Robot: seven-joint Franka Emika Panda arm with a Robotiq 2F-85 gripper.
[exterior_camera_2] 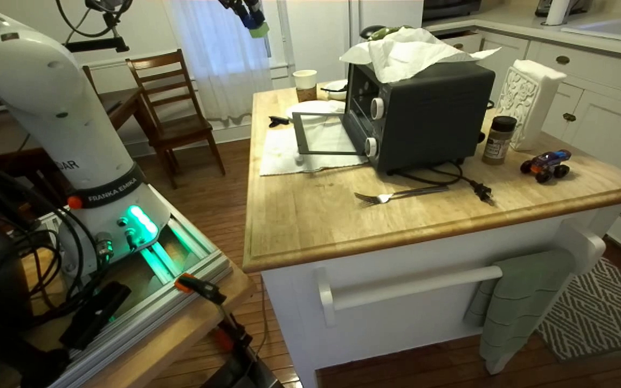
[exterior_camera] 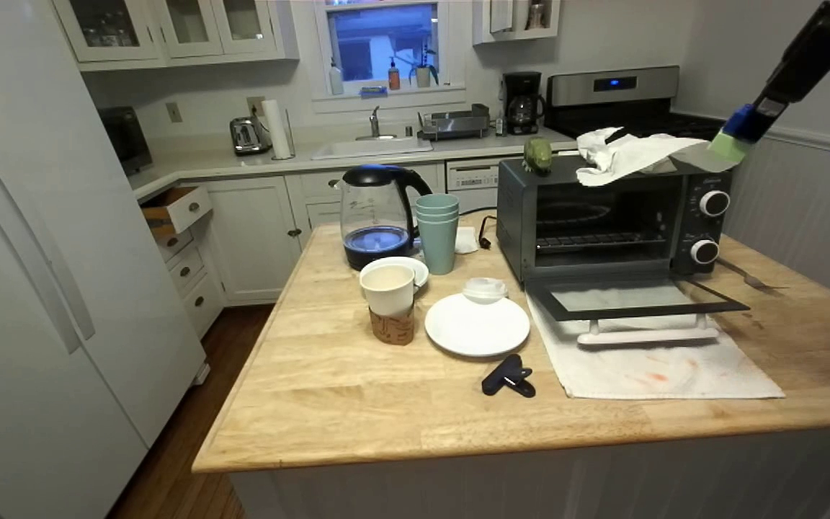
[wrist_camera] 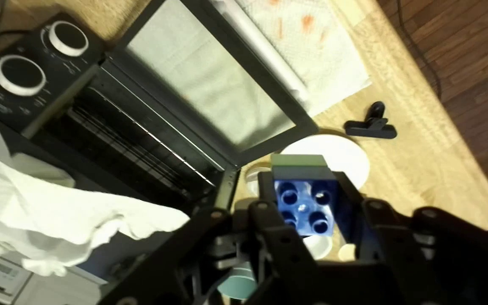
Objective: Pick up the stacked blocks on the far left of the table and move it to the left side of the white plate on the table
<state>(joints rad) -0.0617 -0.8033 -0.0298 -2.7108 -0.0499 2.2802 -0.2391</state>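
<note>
The stacked blocks [wrist_camera: 305, 207] are a blue studded block with a pale green block at its outer end. My gripper [wrist_camera: 307, 184] is shut on them, with one black finger along each side. In an exterior view the blocks [exterior_camera: 730, 148] hang tilted at the upper right, above the control end of the toaster oven; they also show at the top of an exterior view [exterior_camera_2: 258, 31], high above the table [exterior_camera_2: 310, 215]. The white plate [exterior_camera: 478, 328] lies on the table beside the open oven door. In the wrist view the plate [wrist_camera: 345, 156] is partly hidden behind the blocks.
The toaster oven [exterior_camera: 516, 231] has its glass door down over a white cloth [exterior_camera: 674, 375]. Crumpled paper [exterior_camera: 624, 158] lies on top. A black clip [exterior_camera: 509, 378] lies in front of the plate. A cream cup [exterior_camera: 392, 324], a kettle [exterior_camera: 379, 223] and stacked teal cups [exterior_camera: 438, 241] stand nearby.
</note>
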